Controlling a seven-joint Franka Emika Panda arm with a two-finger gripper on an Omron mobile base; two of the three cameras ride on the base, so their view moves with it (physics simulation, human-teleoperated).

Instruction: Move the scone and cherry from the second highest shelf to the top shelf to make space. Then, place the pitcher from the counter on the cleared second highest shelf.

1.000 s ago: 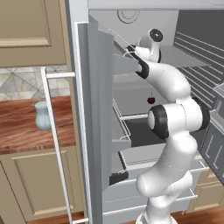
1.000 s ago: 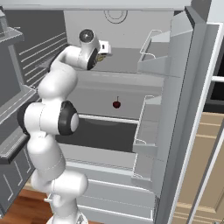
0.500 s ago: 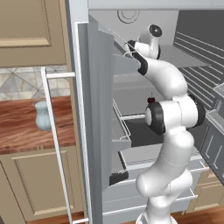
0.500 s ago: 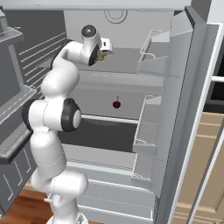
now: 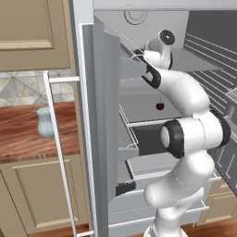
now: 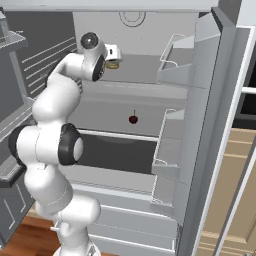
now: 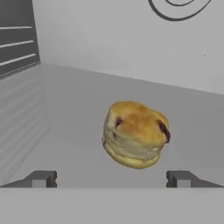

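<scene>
Leftmost, the pitcher [image 5: 45, 122] stands upright on the counter [image 5: 28, 134], neck and flared rim pointing up, long axis vertical; it looks untouched, so that last step is left. Further right, inside the open fridge, the scone [image 7: 135, 134] lies on the top shelf [image 7: 70, 109], free of the tool [image 7: 110, 179], whose two fingertips stand wide apart just short of it with nothing between them. The scone sits slightly tilted, its flat layered faces roughly up and down, its width running across the hand view; it has no clear long axis. In my judgement the first item is delivered. The cherry [image 6: 133, 119] rests on the second highest shelf [image 6: 105, 112], stem pointing up, so it has yet to go up before the pitcher can take its place.
</scene>
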